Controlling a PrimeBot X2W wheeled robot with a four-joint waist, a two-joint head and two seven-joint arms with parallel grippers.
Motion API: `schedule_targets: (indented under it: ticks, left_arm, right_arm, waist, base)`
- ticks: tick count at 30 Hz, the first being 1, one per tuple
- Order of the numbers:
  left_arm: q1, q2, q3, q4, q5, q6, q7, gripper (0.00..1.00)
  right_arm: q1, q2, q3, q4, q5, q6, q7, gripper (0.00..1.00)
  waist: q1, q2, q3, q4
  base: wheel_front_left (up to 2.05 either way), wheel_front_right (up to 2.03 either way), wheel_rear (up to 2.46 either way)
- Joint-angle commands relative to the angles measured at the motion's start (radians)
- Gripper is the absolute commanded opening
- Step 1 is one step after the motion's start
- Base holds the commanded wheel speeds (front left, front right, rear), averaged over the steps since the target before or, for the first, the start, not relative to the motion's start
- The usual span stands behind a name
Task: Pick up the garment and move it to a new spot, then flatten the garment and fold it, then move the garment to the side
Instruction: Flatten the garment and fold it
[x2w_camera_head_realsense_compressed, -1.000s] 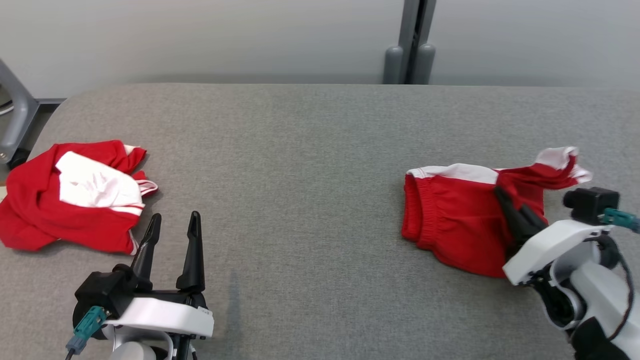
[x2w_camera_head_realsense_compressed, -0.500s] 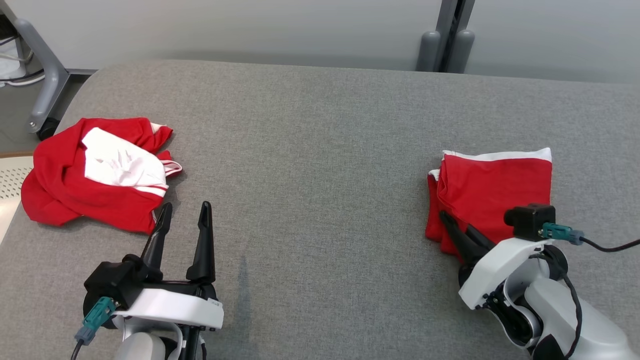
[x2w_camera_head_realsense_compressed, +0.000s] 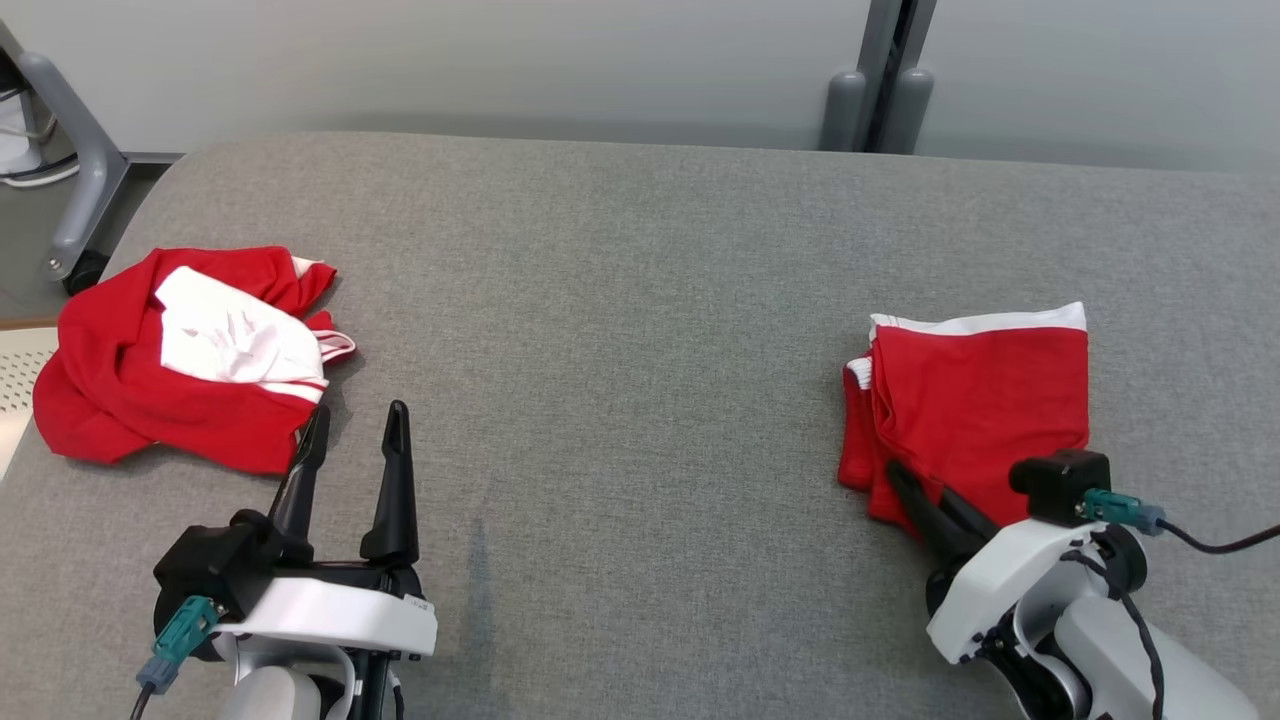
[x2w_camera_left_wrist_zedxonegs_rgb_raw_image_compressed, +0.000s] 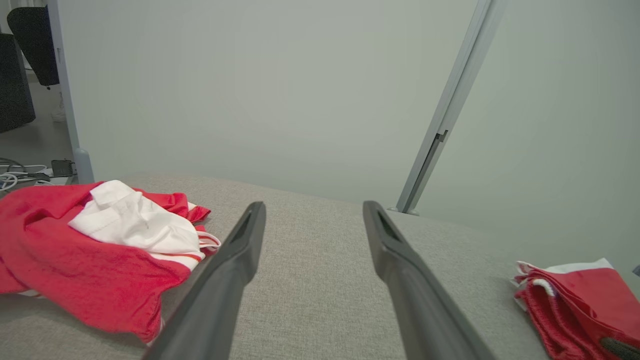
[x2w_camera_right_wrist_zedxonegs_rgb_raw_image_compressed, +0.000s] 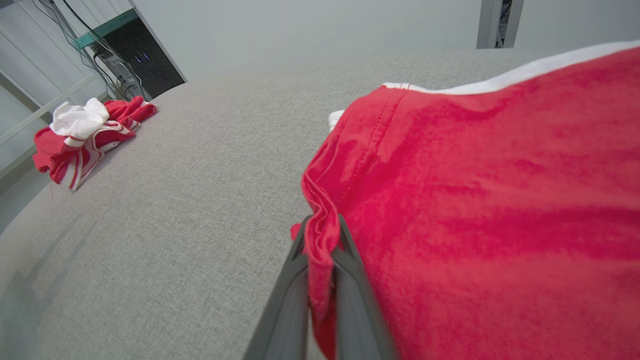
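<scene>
Pinching the near-left corner of the folded red garment (x2w_camera_head_realsense_compressed: 985, 400), the right pincer (x2w_camera_head_realsense_compressed: 908, 480) is clenched on the bunched edge. The garment lies flat at the right side of the tabletop (x2w_camera_head_realsense_compressed: 620, 350). At the tabletop's near left, the left pincer (x2w_camera_head_realsense_compressed: 358, 410) is released, fingers spread, just beside a crumpled red-white cloth (x2w_camera_head_realsense_compressed: 110, 400).

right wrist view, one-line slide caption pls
Right gripper pinching the edge of the folded red garment on the grey padded table.
</scene>
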Motion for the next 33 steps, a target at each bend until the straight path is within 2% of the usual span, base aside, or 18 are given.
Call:
schedule_targets:
  ticks: [1, 5, 6, 7, 8, 13, 17, 23, 26, 27, 33]
  left_arm:
    - [0.008, 0.003, 0.006, -0.005, 0.007, 0.001, 0.000, 1.00]
    - [0.014, 0.003, 0.012, -0.001, 0.011, -0.003, 0.000, 1.00]
    - [0.015, 0.003, 0.013, 0.001, 0.013, -0.004, 0.000, 1.00]
    - [0.017, 0.004, 0.015, 0.003, 0.014, -0.006, 0.000, 1.00]
    - [0.018, 0.004, 0.016, 0.005, 0.016, -0.008, 0.000, 1.00]
    - [0.032, 0.004, 0.026, 0.010, 0.022, -0.012, 0.000, 1.00]
    - [0.042, 0.004, 0.042, 0.010, 0.029, -0.018, 0.000, 1.00]
    - [0.055, 0.003, 0.070, 0.012, 0.044, -0.028, 0.000, 1.00]
    - [0.062, 0.004, 0.079, 0.010, 0.052, -0.031, 0.000, 1.00]
    - [0.062, 0.004, 0.079, 0.010, 0.052, -0.031, 0.000, 1.00]
    - [0.073, 0.003, 0.092, 0.010, 0.069, -0.037, 0.000, 1.00]
  right_arm:
    - [0.018, -0.001, -0.002, -0.010, -0.005, 0.000, -0.009, 0.00]
    - [0.039, 0.017, 0.004, -0.035, -0.015, 0.000, 0.005, 0.00]
    - [0.041, 0.023, 0.003, -0.041, -0.009, 0.000, 0.002, 0.11]
    - [0.044, 0.026, 0.003, -0.044, -0.006, 0.000, 0.001, 0.47]
    - [0.045, 0.026, 0.003, -0.044, -0.008, 0.000, -0.002, 1.00]
    - [0.055, 0.020, -0.029, -0.053, -0.032, 0.000, -0.030, 1.00]
    - [0.069, 0.013, -0.097, -0.076, -0.050, 0.000, -0.048, 1.00]
    - [0.129, 0.009, -0.276, -0.167, -0.138, 0.000, -0.053, 1.00]
    - [0.188, 0.030, -0.379, -0.228, -0.194, 0.000, -0.053, 1.00]
    - [0.188, 0.030, -0.379, -0.228, -0.194, 0.000, -0.053, 1.00]
    - [0.296, 0.077, -0.523, -0.332, -0.274, 0.000, -0.053, 1.00]
  waist:
    - [0.0000, -0.0001, -0.004, -0.004]
    - [0.0000, -0.0001, -0.010, -0.019]
    - [0.0000, -0.0001, -0.011, -0.022]
    - [0.0000, -0.0001, -0.013, -0.025]
    - [0.0000, -0.0001, -0.016, -0.027]
    - [0.0000, -0.0001, -0.036, -0.040]
    - [0.0000, -0.0001, -0.054, -0.058]
    - [0.0000, -0.0001, -0.069, -0.092]
    - [0.0000, -0.0001, -0.074, -0.110]
    - [0.0000, -0.0001, -0.074, -0.110]
    - [0.0000, -0.0001, -0.085, -0.146]
  base:
    - [0.00, 0.00, 0.00]
    - [0.00, 0.00, 0.00]
    - [0.00, 0.00, 0.00]
    - [0.00, 0.00, 0.00]
    - [0.00, 0.00, 0.00]
    - [0.00, 0.00, 0.00]
    - [0.00, 0.00, 0.00]
    - [0.00, 0.00, 0.00]
    - [0.00, 0.00, 0.00]
    - [0.00, 0.00, 0.00]
    - [0.00, 0.00, 0.00]
